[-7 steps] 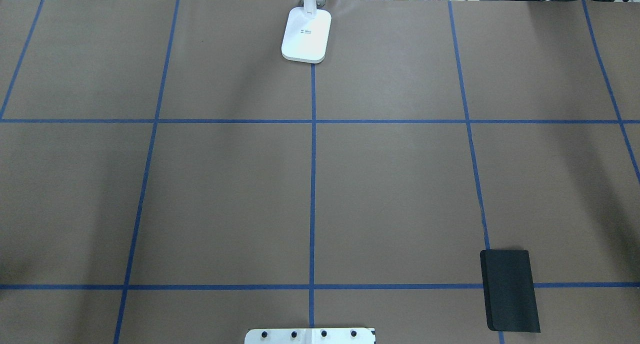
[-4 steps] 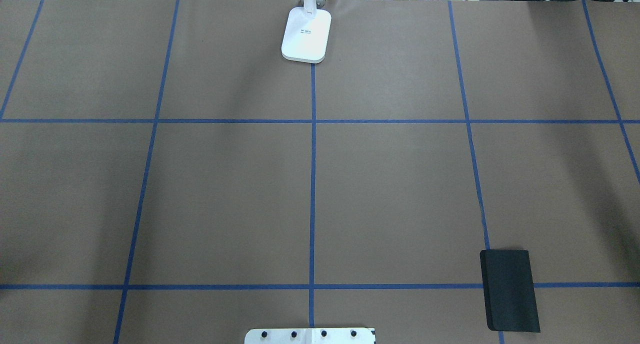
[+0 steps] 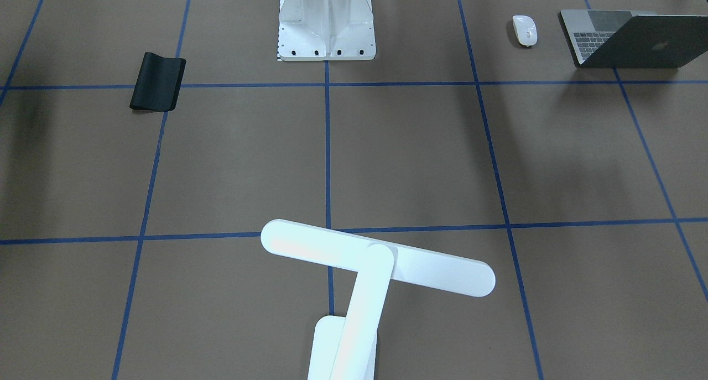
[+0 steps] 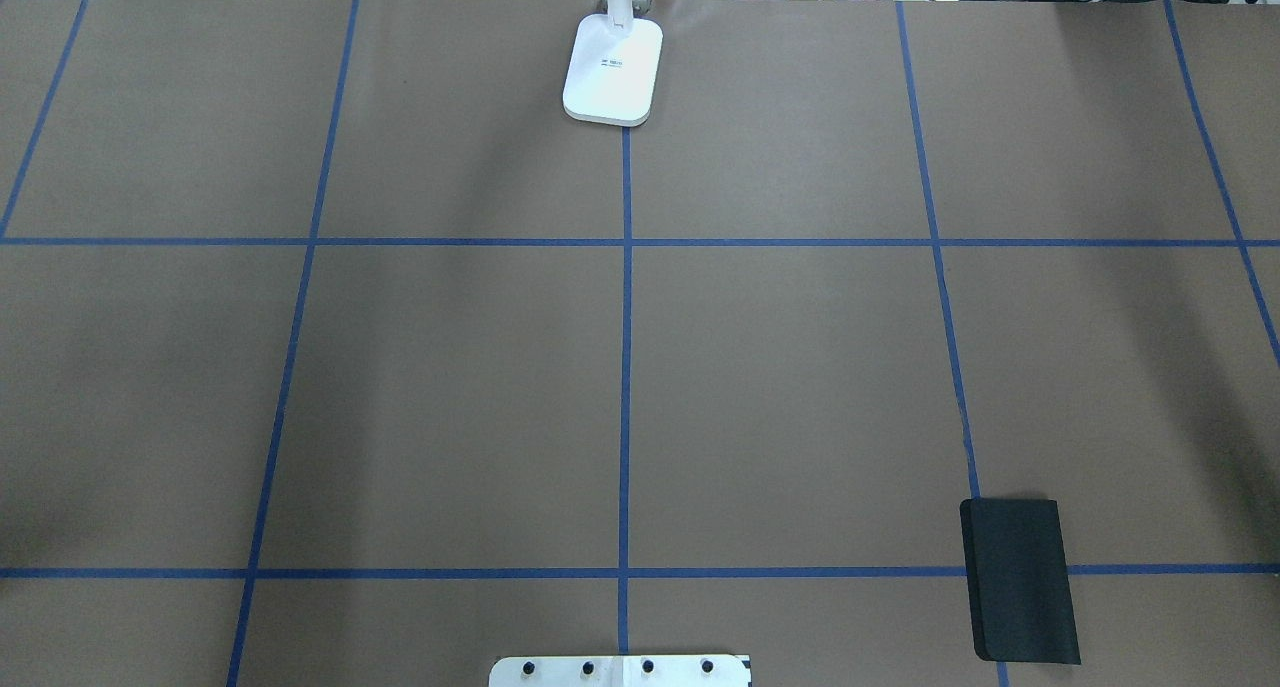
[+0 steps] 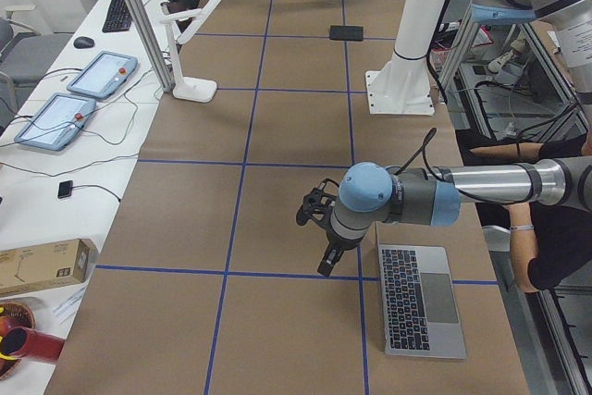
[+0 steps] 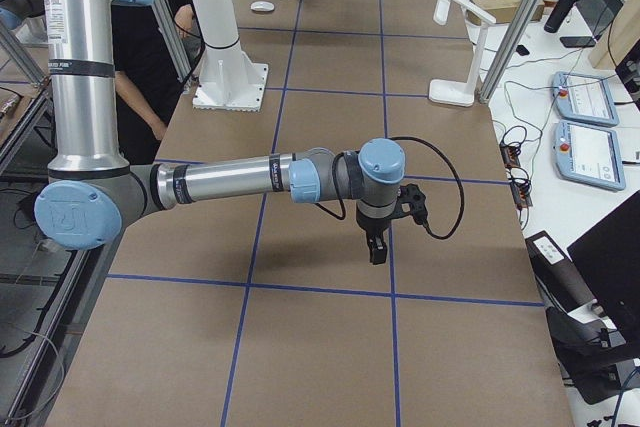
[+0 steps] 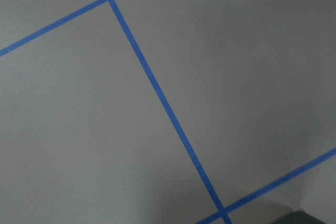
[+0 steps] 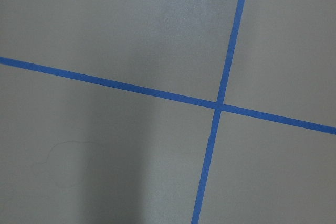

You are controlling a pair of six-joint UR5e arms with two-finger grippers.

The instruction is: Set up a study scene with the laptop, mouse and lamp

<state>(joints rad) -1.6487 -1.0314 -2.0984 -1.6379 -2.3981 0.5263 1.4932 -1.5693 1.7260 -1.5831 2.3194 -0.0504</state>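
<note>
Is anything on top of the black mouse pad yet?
No. The mouse pad lies bare, with nothing resting on it in the overhead or front view. The mouse sits far off, beside the open laptop. What the pad covers underneath cannot be seen.

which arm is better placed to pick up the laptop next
Left, likely. The left gripper hangs just beside the laptop; the right gripper hangs over the table at the opposite end, far from it.

The table's (image 4: 450, 387) broad middle lies open. Obstacles stand at its edges: lamp (image 4: 612, 72) far centre, pedestal (image 3: 326, 20) near centre, mouse pad (image 4: 1018, 579) near right, laptop (image 3: 636, 41) and mouse (image 3: 525, 29) near left.
</note>
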